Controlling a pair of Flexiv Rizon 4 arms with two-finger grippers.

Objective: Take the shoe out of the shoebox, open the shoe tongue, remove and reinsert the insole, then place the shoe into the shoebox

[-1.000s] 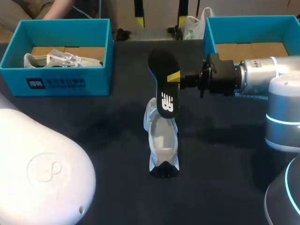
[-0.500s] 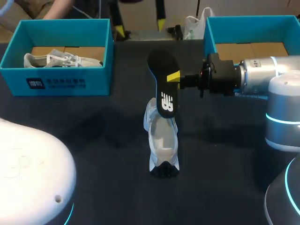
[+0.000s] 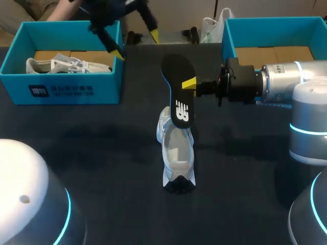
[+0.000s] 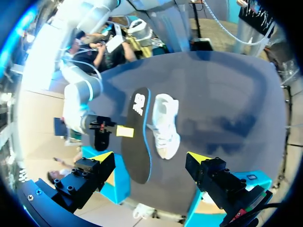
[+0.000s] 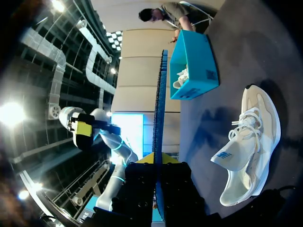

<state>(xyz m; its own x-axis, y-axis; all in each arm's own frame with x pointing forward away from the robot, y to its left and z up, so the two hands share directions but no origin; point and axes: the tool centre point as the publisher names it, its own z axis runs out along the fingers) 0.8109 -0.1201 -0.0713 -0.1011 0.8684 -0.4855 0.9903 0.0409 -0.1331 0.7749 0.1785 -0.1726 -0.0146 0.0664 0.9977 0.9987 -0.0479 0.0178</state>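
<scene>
Desk carries a blue left shoebox and right shoebox. Between them, outside both, the white shoe lies. Just above it the black insole is pinched in the right claw. The left claw hangs wide open and empty near the left shoebox's far corner.

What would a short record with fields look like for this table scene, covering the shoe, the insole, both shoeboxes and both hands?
insole: black, out of the white shoe, not yet reinserted
right hand: shut on the insole
left hand: open, holding nothing, near the left shoebox
white shoe: on the table, between the boxes, outside both
left shoebox: teal, holds a second white shoe
right shoebox: teal, no shoe visible inside
</scene>
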